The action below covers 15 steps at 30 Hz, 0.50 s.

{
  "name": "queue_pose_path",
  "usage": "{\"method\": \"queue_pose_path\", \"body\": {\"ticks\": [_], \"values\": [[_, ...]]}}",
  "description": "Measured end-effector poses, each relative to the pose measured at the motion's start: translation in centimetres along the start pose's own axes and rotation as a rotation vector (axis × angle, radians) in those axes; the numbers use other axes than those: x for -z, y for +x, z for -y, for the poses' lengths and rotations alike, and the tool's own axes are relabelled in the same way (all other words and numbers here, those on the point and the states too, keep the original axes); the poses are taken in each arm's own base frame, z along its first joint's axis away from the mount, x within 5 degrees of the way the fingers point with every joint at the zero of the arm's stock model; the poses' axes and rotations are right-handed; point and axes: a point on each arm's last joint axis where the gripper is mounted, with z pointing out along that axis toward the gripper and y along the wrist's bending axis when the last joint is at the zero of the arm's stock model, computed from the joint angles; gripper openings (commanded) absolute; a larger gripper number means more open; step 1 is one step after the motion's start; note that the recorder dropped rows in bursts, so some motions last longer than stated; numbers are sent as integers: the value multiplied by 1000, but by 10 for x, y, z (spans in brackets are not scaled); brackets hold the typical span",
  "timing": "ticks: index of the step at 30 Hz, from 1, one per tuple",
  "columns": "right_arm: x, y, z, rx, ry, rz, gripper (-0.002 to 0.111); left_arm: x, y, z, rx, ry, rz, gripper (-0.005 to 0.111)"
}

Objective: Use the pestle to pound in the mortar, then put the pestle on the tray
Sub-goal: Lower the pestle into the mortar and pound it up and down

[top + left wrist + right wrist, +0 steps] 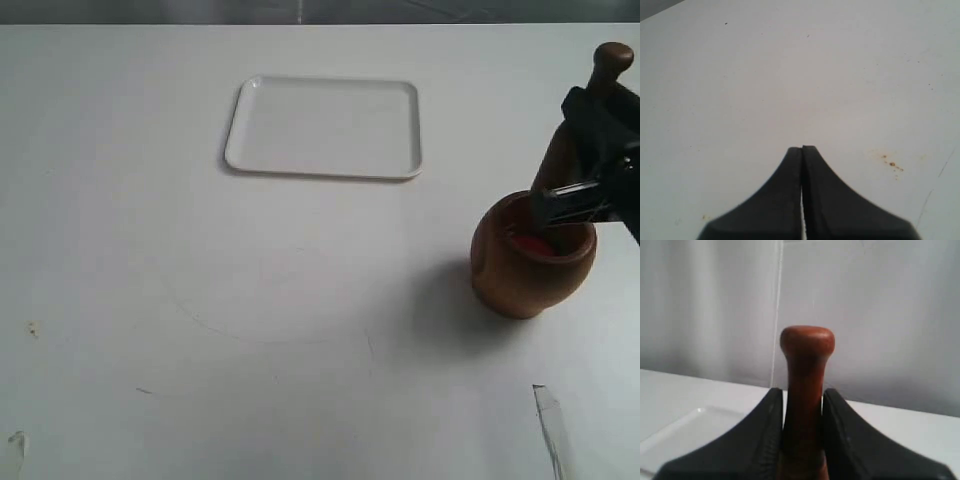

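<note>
Pinched pestle [807,342] below its knob in right tool [802,390], with left tool [802,148] pressed together; judged a slanted stroke likely to tip the mortar [520,282] near the surface's [300,340] right edge.

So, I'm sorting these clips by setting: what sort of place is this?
Probably a robot lab bench, not a kitchen: a plain white table, a grey backdrop, and a tray, mortar and pestle laid out, the pestle held by the right gripper.

I see a white counter [200,300], faintly scuffed, with rust-coloured specks [891,163]. Pale grey wall [880,315] behind it; light is soft.
</note>
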Motion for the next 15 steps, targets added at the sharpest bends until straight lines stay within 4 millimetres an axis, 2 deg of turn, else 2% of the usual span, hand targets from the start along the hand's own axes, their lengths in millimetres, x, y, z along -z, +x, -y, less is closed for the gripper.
{"method": "queue_pose_path", "body": {"ticks": [8, 15], "values": [[-8, 39, -4, -21, -11, -217, 0, 0, 0, 0, 0, 0, 0, 0], [-13, 41, -6, -53, -25, -184, 0, 0, 0, 0, 0, 0, 0, 0]]}}
